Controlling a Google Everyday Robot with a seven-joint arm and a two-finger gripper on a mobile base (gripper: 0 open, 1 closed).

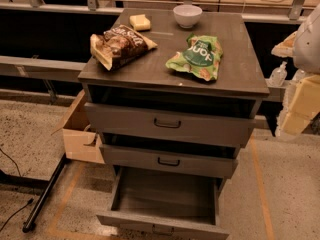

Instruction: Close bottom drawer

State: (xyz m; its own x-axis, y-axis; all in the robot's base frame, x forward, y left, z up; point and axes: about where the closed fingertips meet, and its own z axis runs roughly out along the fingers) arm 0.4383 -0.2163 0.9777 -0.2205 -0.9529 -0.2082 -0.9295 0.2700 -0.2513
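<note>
The bottom drawer (165, 204) (matte grey-brown wood, a shallow box) stands pulled out; the gripper (299, 106), pale and blocky, hangs at right, fully open.

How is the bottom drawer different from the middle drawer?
The bottom drawer is pulled far out; the middle drawer sticks out only a little. You can see the bottom drawer's bare inside, but the middle drawer's inside is hidden. Both are grey-brown wood. The gripper is at the right edge, beside the cabinet, touching neither.
</note>
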